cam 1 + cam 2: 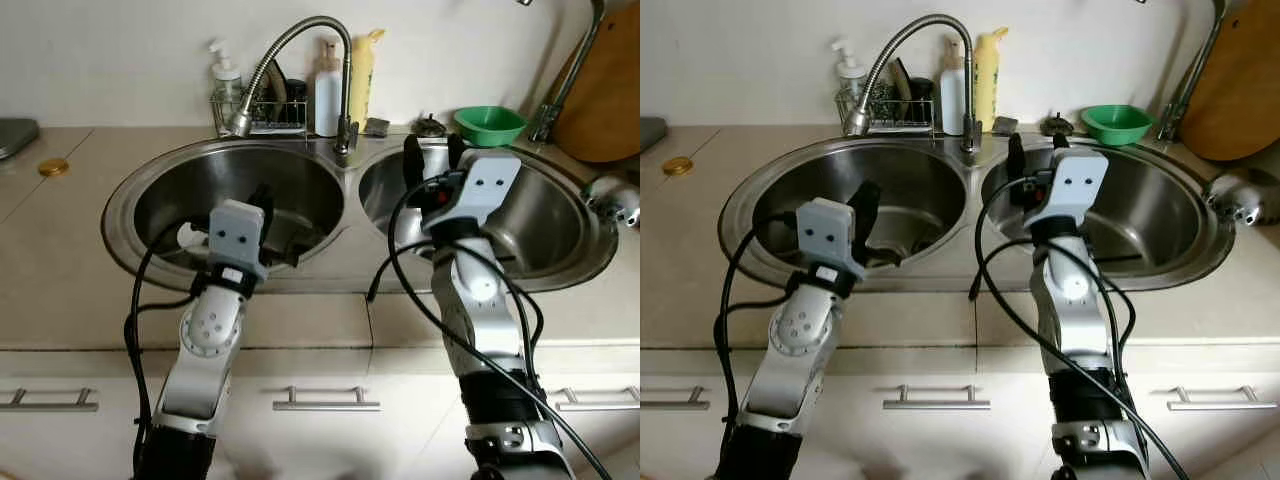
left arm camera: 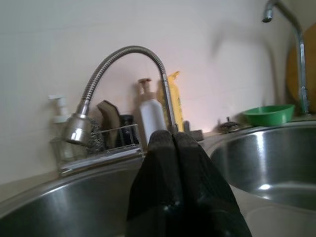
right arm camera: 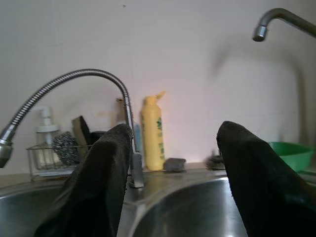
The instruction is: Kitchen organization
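Observation:
A stainless double sink fills the counter, with a left basin (image 1: 170, 190) and a right basin (image 1: 560, 225). My left gripper (image 1: 262, 197) hangs over the left basin with its fingers (image 2: 173, 148) pressed together and nothing between them. Something small and white (image 1: 187, 236) lies on the left basin's floor beside that arm. My right gripper (image 1: 433, 150) is open over the back left part of the right basin, close to the divider, and holds nothing. Its fingers (image 3: 106, 163) point toward the back wall.
A flexible faucet (image 1: 290, 45) arches over the left basin. Behind it stand a wire caddy (image 1: 262, 112) with scrubbers, a soap dispenser (image 1: 226, 78), a white bottle (image 1: 327, 95) and a yellow bottle (image 1: 361, 75). A green bowl (image 1: 489, 124) and a wooden board (image 1: 610, 90) sit at the back right.

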Robot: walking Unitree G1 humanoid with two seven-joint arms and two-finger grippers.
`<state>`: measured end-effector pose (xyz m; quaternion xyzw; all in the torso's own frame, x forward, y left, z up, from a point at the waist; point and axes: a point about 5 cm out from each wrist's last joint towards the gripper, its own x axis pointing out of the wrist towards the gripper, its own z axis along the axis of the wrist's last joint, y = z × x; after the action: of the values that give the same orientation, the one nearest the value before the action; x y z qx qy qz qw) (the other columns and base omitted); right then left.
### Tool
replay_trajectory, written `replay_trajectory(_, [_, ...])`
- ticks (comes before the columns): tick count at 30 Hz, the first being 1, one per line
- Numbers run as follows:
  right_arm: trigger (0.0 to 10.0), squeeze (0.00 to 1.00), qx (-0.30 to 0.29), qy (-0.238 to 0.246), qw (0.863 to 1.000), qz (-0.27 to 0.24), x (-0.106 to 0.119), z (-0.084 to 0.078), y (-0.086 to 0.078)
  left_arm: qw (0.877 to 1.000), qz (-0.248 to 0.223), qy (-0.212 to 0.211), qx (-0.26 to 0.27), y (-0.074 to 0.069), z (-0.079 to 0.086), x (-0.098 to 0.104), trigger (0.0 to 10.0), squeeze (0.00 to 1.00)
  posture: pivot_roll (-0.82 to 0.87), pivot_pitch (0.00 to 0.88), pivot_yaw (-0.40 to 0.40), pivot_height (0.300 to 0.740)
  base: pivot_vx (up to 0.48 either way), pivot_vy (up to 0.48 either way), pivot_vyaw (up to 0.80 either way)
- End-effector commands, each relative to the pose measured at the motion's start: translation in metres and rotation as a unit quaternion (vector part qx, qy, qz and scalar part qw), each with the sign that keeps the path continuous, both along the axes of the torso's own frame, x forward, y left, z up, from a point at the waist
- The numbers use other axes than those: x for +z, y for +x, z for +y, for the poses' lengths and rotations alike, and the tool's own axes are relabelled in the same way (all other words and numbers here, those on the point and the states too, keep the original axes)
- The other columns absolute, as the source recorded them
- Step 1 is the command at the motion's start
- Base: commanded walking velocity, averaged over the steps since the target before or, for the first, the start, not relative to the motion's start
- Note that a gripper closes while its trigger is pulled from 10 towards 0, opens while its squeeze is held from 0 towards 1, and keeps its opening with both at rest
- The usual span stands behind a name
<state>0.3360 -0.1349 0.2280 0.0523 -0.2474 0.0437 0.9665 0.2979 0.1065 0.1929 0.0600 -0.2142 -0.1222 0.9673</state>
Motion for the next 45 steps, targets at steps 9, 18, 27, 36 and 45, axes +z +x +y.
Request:
replay_trajectory(9, [10.0,0.00,-0.002,-0.003,1.000,-0.002,0.005,0.005,-0.003,1.000,-0.006,-0.004,-0.003,0.002,0.001,0.004,10.0,0.00,0.14,0.000,-0.002,0.740,0.000,0.469,0.00])
replay_trajectory(18, [10.0,0.00,-0.009,-0.012,1.000,0.008,0.000,0.004,-0.007,1.000,-0.022,-0.004,-0.005,-0.001,-0.001,0.006,10.0,0.00,0.13,0.000,-0.005,0.740,0.000,0.307,0.00])
replay_trajectory(27, [10.0,0.00,-0.006,-0.019,1.000,0.008,-0.001,0.007,-0.009,1.000,-0.028,-0.002,-0.004,-0.002,-0.002,0.006,10.0,0.00,0.13,0.000,-0.007,0.740,0.000,0.000,0.00])
replay_trajectory(36, [10.0,0.00,0.002,-0.019,1.000,0.013,-0.005,0.012,-0.013,0.999,-0.032,0.007,-0.004,-0.002,-0.002,0.006,10.0,0.00,0.12,0.000,-0.007,0.740,0.000,0.000,-0.53])
replay_trajectory(45, [10.0,0.00,0.002,-0.025,1.000,0.012,-0.006,0.011,-0.017,0.999,-0.031,0.007,-0.008,-0.002,-0.003,0.006,10.0,0.00,0.11,0.000,-0.001,0.740,0.000,0.000,-0.80])
